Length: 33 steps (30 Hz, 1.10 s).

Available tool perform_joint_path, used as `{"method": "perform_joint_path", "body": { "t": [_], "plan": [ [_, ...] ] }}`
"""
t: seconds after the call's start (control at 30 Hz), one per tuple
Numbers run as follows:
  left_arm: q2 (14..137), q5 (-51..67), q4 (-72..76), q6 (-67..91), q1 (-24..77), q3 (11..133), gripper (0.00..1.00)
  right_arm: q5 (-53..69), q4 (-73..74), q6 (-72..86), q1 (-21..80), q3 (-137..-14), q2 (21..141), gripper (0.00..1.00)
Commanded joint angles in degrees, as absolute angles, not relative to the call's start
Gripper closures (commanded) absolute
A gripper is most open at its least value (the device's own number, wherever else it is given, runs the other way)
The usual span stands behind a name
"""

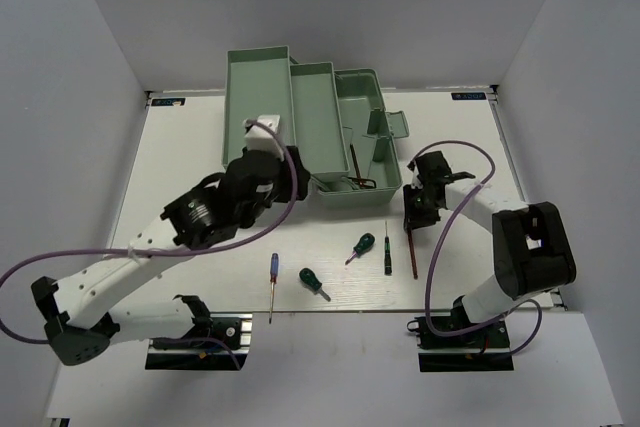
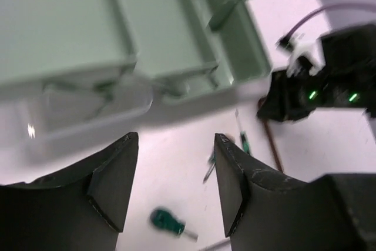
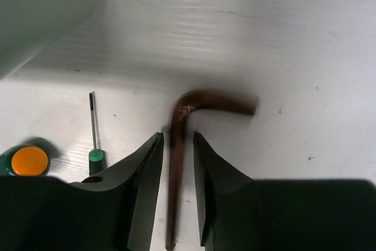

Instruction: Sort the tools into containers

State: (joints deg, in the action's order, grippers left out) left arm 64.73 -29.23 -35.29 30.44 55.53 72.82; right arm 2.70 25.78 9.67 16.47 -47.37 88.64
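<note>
My right gripper [image 1: 414,211] is low over the table, its jaws open and straddling the long arm of a reddish-brown hex key [image 3: 216,103], with a thin gap on each side. That key also shows in the top view [image 1: 414,253]. My left gripper [image 1: 300,179] is open and empty beside the mint-green toolbox trays [image 1: 258,87]. Two more hex keys [image 1: 357,175] lie in the low front tray. On the table lie a blue-handled screwdriver [image 1: 272,282], two stubby green screwdrivers [image 1: 313,282] [image 1: 361,245] and a slim dark screwdriver [image 1: 388,247].
The toolbox's raised trays [image 2: 64,22] and handle [image 1: 378,127] stand at the back centre, close to my left fingers [image 2: 117,174]. The right arm's cable [image 1: 470,147] loops above the table. White walls enclose the table on the left, right and back.
</note>
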Motion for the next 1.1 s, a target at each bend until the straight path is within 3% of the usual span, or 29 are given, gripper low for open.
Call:
{"method": "perform_joint_path", "body": {
  "t": [0.0, 0.17, 0.4, 0.5, 0.6, 0.77, 0.83, 0.87, 1.07],
  "plan": [
    [61.9, -30.5, -43.8, 38.2, 56.2, 65.8, 0.35, -4.0, 29.8, 13.8, 16.3, -43.7, 92.2, 0.66],
    [59.3, -29.3, -47.0, 40.4, 56.7, 60.4, 0.35, 2.0, 27.2, 13.9, 16.6, -41.1, 86.9, 0.58],
    [61.0, -25.8, -49.8, 45.9, 57.2, 54.9, 0.34, -5.0, 27.8, 12.0, 15.9, -41.4, 89.6, 0.61],
    [63.5, -24.6, -52.3, 50.6, 57.2, 53.3, 0.34, -5.5, 27.9, 11.7, 15.9, -41.7, 91.3, 0.74],
    [65.8, -23.6, -53.0, 53.7, 57.8, 50.2, 0.34, -5.4, 28.6, 11.8, 15.5, -42.4, 92.3, 0.99],
    [67.1, -20.2, -50.3, 55.0, 58.4, 45.3, 0.33, -1.2, 33.3, 8.9, 12.8, -44.2, 87.6, 1.0],
    [67.8, -20.2, -50.3, 55.6, 58.9, 44.0, 0.32, 4.2, 35.9, 4.3, 12.0, -46.4, 81.9, 1.0],
    [67.8, -20.2, -50.3, 55.6, 58.9, 43.9, 0.24, 5.3, 36.6, 2.6, 11.1, -47.1, 78.6, 1.0],
    [70.4, -20.2, -48.4, 55.6, 58.9, 41.9, 0.23, 17.7, 43.9, -9.3, 9.9, -55.8, 66.1, 1.0]
  ]
}}
